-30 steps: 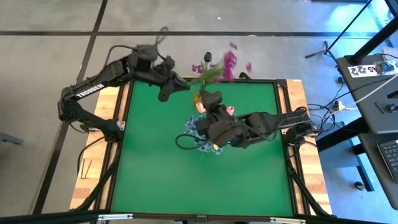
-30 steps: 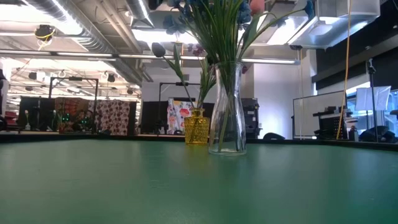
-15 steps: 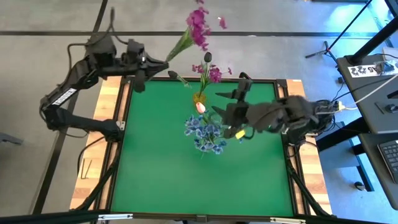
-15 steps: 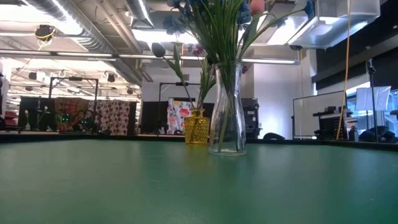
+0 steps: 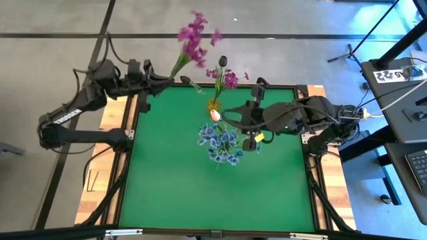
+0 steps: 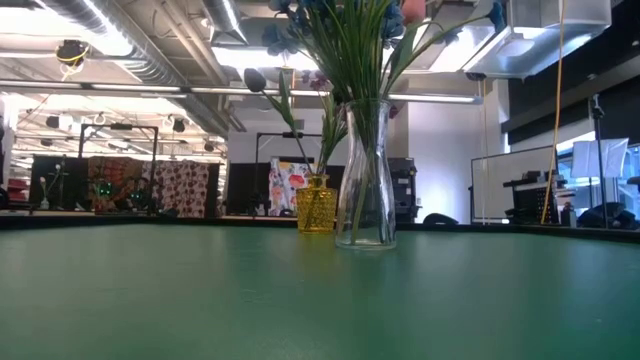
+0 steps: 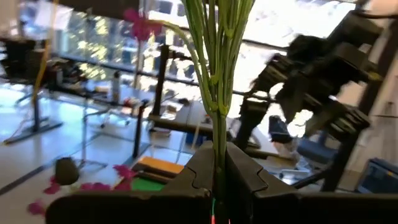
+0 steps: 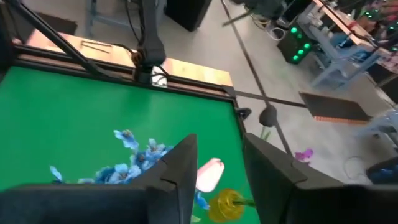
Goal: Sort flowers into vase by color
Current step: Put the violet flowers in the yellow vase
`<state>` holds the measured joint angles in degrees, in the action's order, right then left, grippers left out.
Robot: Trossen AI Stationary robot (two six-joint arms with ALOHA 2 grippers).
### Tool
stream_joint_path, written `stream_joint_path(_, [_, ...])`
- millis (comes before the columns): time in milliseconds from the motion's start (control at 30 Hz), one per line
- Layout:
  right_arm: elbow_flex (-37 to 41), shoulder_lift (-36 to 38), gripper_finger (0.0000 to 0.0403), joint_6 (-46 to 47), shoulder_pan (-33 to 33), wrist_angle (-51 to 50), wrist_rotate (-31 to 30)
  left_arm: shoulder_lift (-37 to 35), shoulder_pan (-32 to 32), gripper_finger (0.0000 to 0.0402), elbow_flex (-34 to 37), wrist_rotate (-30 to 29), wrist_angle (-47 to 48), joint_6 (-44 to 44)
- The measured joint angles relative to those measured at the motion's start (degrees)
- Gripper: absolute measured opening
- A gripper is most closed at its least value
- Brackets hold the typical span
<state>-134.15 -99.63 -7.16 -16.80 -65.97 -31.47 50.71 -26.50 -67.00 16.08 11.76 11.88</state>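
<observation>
Magenta spray (image 5: 193,37) is being held by its green stem in the left gripper (image 5: 165,81), clamped tight, off the table's far-left corner; stem slanting up and away, blossoms pointing outward. Blue sprays (image 5: 220,143) are sitting in the clear vase (image 6: 362,172) mid-table. Right gripper (image 5: 230,115) is being held empty, fingers apart, just beside them.

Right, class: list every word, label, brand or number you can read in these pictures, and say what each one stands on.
"TROSSEN": white letters on the left arm's lower link, just readable in the high view.
Black-and-white patterned card on the desk at the far right: a marker, its characters too small to read.
Nothing else is readable: nothing on the vases, flowers or right arm.
</observation>
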Motion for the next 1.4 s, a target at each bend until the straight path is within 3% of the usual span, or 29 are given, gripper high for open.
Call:
stream_joint_path(267, [8.9, 1.8, 0.0117, -0.3, 1.2, 7.4, 7.0, -3.9, 0.0, 0.001, 11.7, 2.0, -12.3, 1.3])
stream_joint_path(467, [28.7, 10.9, 0.0117, -0.6, 3.7, 24.4, 11.7, -4.8, 0.0, 0.001, 15.4, 3.1, -15.2, 1.9])
stream_joint_path(700, [61.5, 27.0, 0.0117, -0.8, 7.8, 61.8, 15.4, -3.7, 1.4, 0.001, 16.0, 4.2, -17.0, 3.0])
stream_joint_path(867, [77.3, 29.7, 0.0117, 1.5, 11.1, 92.1, 15.8, -1.0, 4.9, 0.001, 16.1, 4.5, -23.7, 3.1])
stream_joint_path(933, [79.5, 29.5, 0.0117, 3.3, 12.5, 97.1, 17.6, 0.8, 6.6, 0.001, 16.1, 4.6, -26.8, 3.1])
stream_joint_path(1133, [79.9, 29.0, 0.0121, 8.6, 15.9, 99.0, 25.2, 5.8, 10.4, 0.001, 16.1, 4.6, -34.4, 3.1])
stream_joint_path(1400, [79.9, 28.1, 0.0141, 7.1, 15.7, 106.1, 26.2, 15.0, 14.0, 0.001, 16.0, 4.4, -48.1, 6.9])
